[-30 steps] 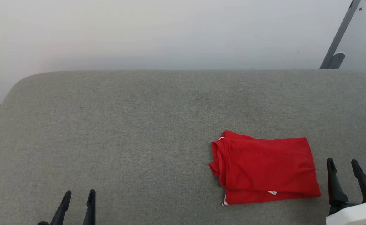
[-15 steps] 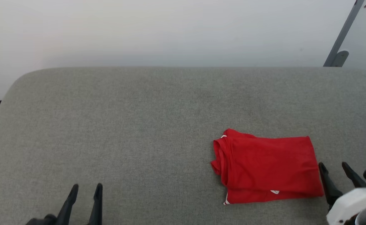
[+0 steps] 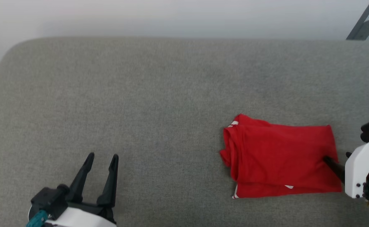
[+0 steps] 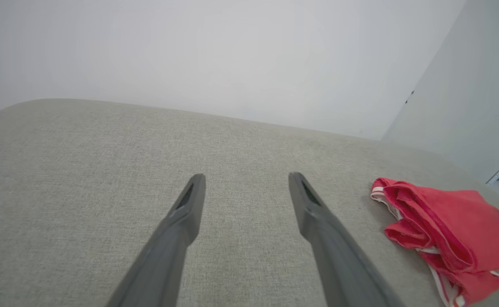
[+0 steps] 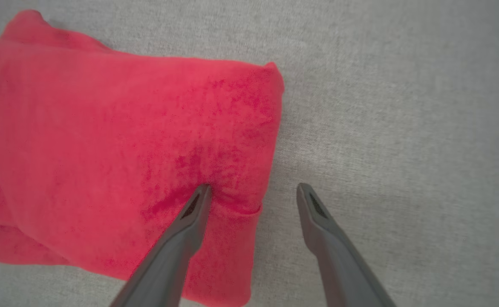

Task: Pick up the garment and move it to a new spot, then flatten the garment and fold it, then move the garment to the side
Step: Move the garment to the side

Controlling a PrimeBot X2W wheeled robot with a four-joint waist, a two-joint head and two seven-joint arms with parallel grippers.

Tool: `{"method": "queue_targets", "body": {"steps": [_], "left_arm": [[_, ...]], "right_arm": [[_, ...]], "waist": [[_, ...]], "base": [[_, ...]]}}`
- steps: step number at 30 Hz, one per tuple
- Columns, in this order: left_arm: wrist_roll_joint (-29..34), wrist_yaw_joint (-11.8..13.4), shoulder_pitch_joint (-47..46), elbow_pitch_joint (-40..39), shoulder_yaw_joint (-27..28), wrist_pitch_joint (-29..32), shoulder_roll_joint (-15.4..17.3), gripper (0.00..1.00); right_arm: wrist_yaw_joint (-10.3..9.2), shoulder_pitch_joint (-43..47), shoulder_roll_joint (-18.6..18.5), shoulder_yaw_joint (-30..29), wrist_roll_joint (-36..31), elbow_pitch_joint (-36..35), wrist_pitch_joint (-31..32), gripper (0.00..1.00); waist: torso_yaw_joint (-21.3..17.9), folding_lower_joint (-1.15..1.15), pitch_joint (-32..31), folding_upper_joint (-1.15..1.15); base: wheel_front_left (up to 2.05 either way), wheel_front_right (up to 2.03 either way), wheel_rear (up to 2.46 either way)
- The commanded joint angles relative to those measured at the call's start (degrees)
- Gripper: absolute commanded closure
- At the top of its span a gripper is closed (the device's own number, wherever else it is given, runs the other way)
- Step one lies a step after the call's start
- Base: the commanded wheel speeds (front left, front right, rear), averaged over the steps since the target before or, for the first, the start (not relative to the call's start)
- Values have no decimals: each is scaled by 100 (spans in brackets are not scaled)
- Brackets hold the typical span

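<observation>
The garment [image 3: 279, 160], a bright red shirt folded into a rough rectangle with slivers of white trim at its left and front edges, lies on the grey cushion at the right. My right gripper [image 5: 253, 189] stands open astride the garment's right edge: one finger [image 5: 198, 204] presses into the red cloth [image 5: 125, 140], the other rests on bare grey fabric. In the head view only one dark finger [image 3: 332, 164] shows on the cloth. My left gripper [image 3: 102, 157] is open at the lower left, far from the garment [image 4: 441, 230], with nothing between its fingers.
The grey cushioned surface [image 3: 140, 104] spreads wide to the left and behind the garment, ending in a rounded far edge against a pale wall [image 3: 171, 15]. A grey metal bracket [image 3: 362, 26] stands at the far right corner.
The head camera has tilted down. My right gripper has swung in from beside the garment, and one finger now presses on its right edge. My left gripper has come further up into view.
</observation>
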Motion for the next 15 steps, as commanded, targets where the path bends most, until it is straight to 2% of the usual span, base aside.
{"method": "queue_targets", "body": {"steps": [1, 5, 10, 11, 12, 13, 14, 15], "left_arm": [[-61, 14, -145, 17, -32, -29, 29, 0], [-71, 14, -391, 88, -140, -29, 83, 0], [-18, 14, -639, 187, -231, -29, 146, 0], [-2, 14, -679, 206, -232, -29, 164, 0], [25, 14, -711, 215, -222, -29, 183, 0], [37, 14, -730, 214, -211, -29, 188, 0], [75, 14, -742, 223, -209, -29, 207, 0], [108, 14, -739, 230, -229, -29, 238, 0]], "right_arm": [[-2, -101, -7, 5, 92, 22, 148, 0], [-2, -256, 14, 39, 305, 168, 560, 0], [-2, -241, 248, 48, 361, 492, 775, 0], [-2, -244, 305, 38, 365, 542, 777, 8], [-2, -239, 343, 47, 352, 567, 765, 53], [-2, -245, 385, 42, 369, 582, 732, 80], [-2, -252, 407, 24, 386, 598, 700, 100], [-2, -262, 418, 13, 393, 597, 674, 100]], "waist": [[73, 0, 212, 0], [158, 0, 473, 0], [192, 0, 623, 0], [183, 0, 634, 0], [166, 0, 644, 0], [138, 0, 651, 0], [109, 0, 651, 0], [68, 0, 651, 0]], "base": [[0, 0, 0], [0, 0, 0], [0, 0, 0], [0, 0, 0], [0, 0, 0], [0, 0, 0], [0, 0, 0], [0, 0, 0]]}}
